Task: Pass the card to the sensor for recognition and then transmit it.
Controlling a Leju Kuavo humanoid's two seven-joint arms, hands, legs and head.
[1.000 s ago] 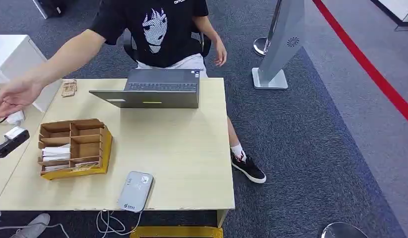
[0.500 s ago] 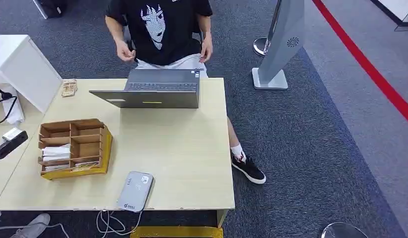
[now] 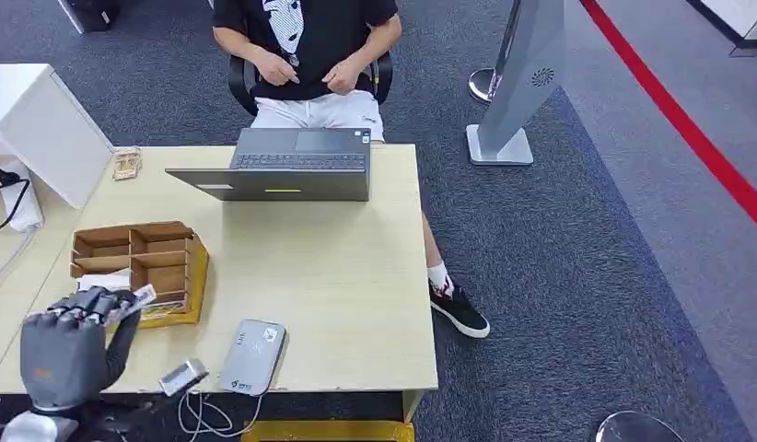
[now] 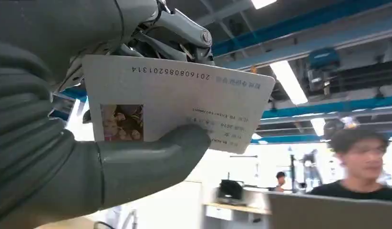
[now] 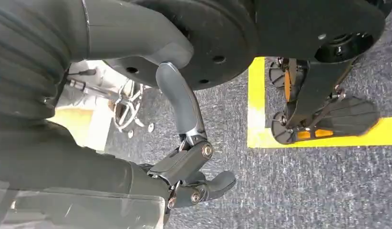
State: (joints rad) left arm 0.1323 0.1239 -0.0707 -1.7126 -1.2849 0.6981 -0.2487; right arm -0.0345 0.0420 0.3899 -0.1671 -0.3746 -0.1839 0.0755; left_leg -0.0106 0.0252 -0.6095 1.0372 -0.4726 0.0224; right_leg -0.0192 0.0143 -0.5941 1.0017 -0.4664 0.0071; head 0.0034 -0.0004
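Observation:
My left hand [image 3: 69, 343] is raised over the table's front left corner and holds a white card [image 3: 141, 296], seen edge-on beside the wooden organiser. In the left wrist view the card [image 4: 184, 107] is pinched between the thumb [image 4: 151, 162] and the fingers behind it; it bears a small photo and printed numbers. The sensor, a grey flat card reader [image 3: 252, 354], lies at the table's front edge, to the right of the hand and apart from it. My right hand [image 5: 187, 167] hangs over the carpet with its fingers loosely bent and nothing in them.
A wooden compartment organiser [image 3: 163, 241] on a yellow base stands on the beige table [image 3: 329, 276]. At the far edge is an open laptop [image 3: 283, 166], with a person [image 3: 306, 46] seated behind it. A white cabinet [image 3: 34, 120] stands left. Cables [image 3: 204, 414] hang below the front edge.
My left hand has risen into the head view holding the card. The person, who was reaching far to the left, has drawn the arm back and sat back in the chair.

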